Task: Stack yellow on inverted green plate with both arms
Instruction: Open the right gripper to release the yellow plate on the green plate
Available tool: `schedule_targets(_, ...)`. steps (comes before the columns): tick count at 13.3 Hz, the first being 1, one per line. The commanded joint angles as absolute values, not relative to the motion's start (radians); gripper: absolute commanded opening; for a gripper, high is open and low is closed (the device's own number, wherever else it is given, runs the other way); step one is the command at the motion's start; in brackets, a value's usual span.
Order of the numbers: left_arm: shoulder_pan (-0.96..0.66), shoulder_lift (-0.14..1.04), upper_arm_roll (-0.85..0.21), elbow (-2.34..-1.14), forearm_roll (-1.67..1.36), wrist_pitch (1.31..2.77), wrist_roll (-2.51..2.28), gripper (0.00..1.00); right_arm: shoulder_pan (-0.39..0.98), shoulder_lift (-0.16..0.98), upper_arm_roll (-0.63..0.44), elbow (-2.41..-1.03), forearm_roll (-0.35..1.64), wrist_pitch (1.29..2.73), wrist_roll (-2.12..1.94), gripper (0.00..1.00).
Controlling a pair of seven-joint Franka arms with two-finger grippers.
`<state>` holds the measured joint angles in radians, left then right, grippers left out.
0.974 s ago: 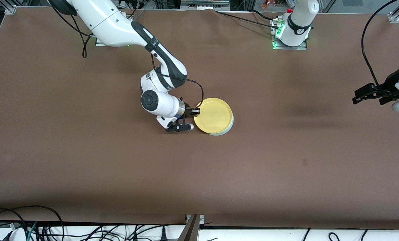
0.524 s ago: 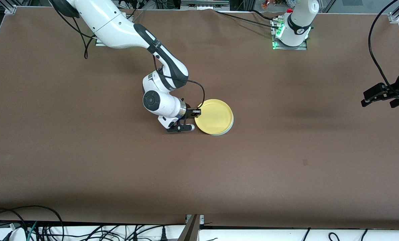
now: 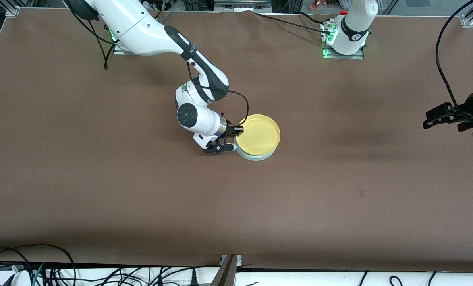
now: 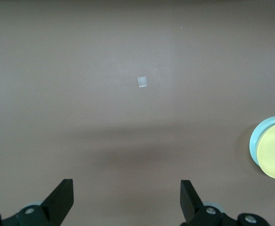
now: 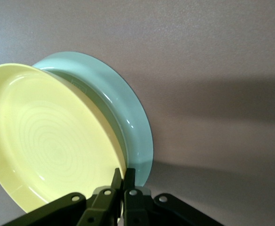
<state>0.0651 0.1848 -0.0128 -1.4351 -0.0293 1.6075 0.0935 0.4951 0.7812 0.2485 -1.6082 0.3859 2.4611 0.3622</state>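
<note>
Right tool (image 3: 235, 137) is clamped on the rim of the round, shallow yellow plastic plate (image 3: 259, 135), held over the pale mint-green plate (image 3: 256, 156) mid-table. It looks light, stiff and slippery; the rim pinch suits. Left tool (image 3: 445, 119) waits, fingers apart.

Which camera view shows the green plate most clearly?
The right wrist view: the green plate shows its rim and wall under the yellow plate, close up. The front view and the left wrist view show only a thin crescent of it.
</note>
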Motion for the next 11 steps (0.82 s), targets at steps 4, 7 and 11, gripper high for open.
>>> schedule_targets(4,0.061,0.198,-0.024,-1.396,-0.003,1.588,0.101,1.0,0.502,0.79,0.241,-1.595,0.374,2.467,0.374,0.0)
schedule_targets(7,0.061,0.198,-0.025,-1.396,-0.005,1.583,0.103,1.0,0.503,0.788,0.241,-1.598,0.374,2.461,0.377,0.0)
schedule_targets(11,0.061,0.196,-0.032,-1.396,-0.005,1.583,0.101,1.0,0.502,0.788,0.232,-1.6,0.373,2.459,0.376,0.0)
